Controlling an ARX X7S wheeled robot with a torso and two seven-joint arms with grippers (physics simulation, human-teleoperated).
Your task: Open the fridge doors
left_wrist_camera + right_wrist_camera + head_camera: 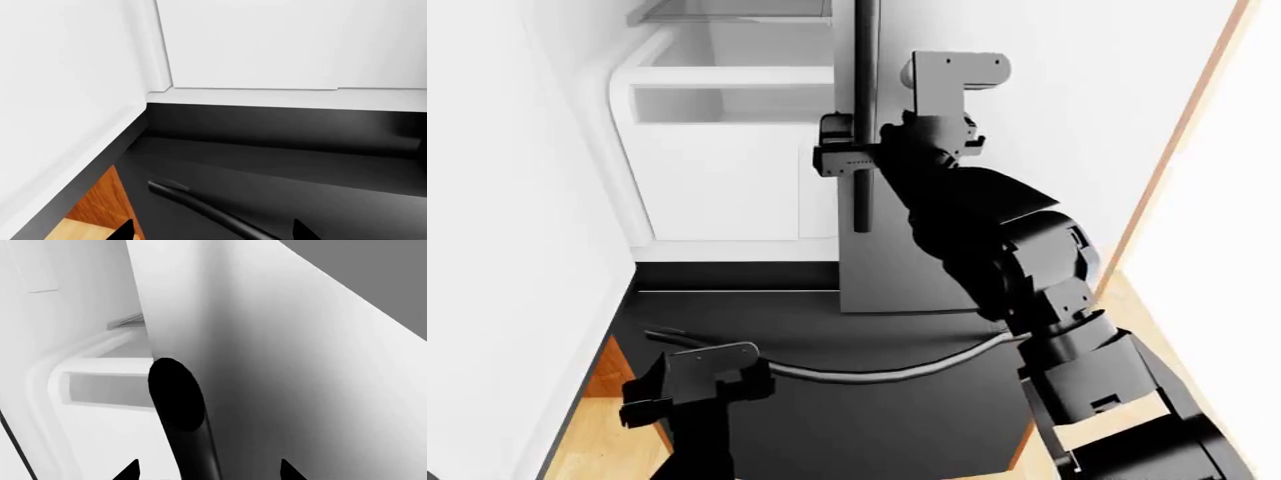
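Two arms appear in our head view. Our right gripper [851, 160] is raised at the slim black bar handle [862, 150] of the right fridge door [888, 255], a dark-grey panel that stands ahead of us, at the centre of the view; in our right wrist view the handle [179, 405] runs between the two fingertips [127, 471], which sit apart on either side of it, so the jaws are spread around the bar without visible contact. Left of that door the fridge interior [714, 170] lies exposed, white, with a shelf near the top. The left door [494, 200] appears as a white face along the left edge of our head view, swung open. Our left gripper [687, 385] hangs low over the dark drawer front [868, 420], close to its curved handle [868, 372]; our left wrist view shows its fingertips [125, 231] set wide apart, holding nothing. Wooden floor [594, 440] shows beside the drawer.
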